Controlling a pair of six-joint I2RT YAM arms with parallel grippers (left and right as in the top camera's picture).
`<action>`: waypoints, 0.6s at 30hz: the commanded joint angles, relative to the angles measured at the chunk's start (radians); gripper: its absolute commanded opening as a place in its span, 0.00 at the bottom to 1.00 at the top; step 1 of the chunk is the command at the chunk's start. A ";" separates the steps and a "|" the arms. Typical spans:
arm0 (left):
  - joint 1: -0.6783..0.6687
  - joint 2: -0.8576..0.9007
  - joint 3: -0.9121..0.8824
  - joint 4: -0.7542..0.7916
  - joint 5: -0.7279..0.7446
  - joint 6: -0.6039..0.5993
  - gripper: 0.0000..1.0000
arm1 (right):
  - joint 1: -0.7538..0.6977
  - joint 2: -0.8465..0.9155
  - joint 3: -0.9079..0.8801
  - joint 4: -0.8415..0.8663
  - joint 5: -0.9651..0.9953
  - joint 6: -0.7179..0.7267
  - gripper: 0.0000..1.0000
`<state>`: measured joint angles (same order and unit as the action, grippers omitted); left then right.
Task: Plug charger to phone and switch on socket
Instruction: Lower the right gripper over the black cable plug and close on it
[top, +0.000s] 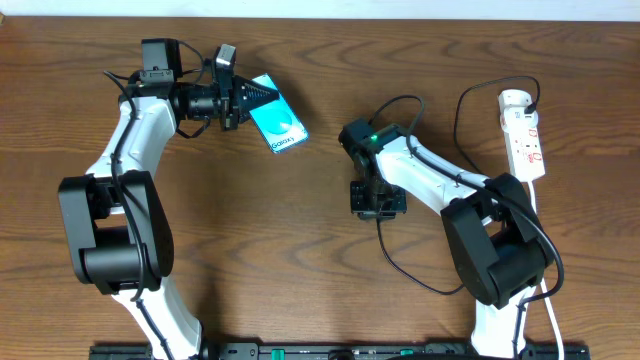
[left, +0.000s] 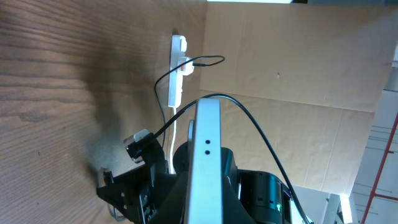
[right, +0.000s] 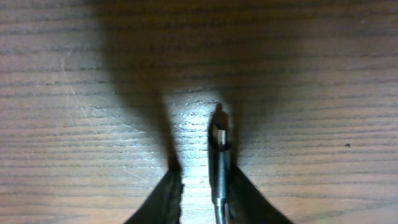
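Two fingers of right gripper (right: 204, 171): stood slightly spread, straddling the small metal connector tip (right: 219, 146) of the thin black charger cable (top: 400, 265); not yet pinching.
Left gripper (top: 238, 97): was clamped on the flat cyan-screened phone (top: 280, 126), held on edge.
White power-strip socket (top: 524, 135): lay well outside the right jaws.
Risk: off-centre tip might twist or slip on closing.

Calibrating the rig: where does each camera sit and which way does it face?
Overhead: above the table, facing down; shows both arms, phone, power strip.
Left wrist: behind the left pincer, facing across the table along the held phone's edge.
Right wrist: facing down at wood; own fingers flank the charger connector.
Shared: overhead and left wrist both show power strip.
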<state>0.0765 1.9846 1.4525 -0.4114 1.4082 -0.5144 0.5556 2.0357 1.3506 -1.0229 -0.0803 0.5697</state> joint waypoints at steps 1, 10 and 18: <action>0.003 -0.013 0.006 0.002 0.039 0.024 0.07 | 0.002 0.012 -0.005 0.003 0.000 0.010 0.18; 0.003 -0.013 0.006 0.002 0.039 0.024 0.07 | 0.002 0.012 -0.005 0.010 0.002 0.010 0.18; 0.003 -0.013 0.006 0.002 0.039 0.024 0.07 | 0.002 0.012 -0.005 0.011 0.002 0.010 0.10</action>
<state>0.0765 1.9846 1.4525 -0.4114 1.4082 -0.5148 0.5556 2.0357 1.3506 -1.0172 -0.0792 0.5735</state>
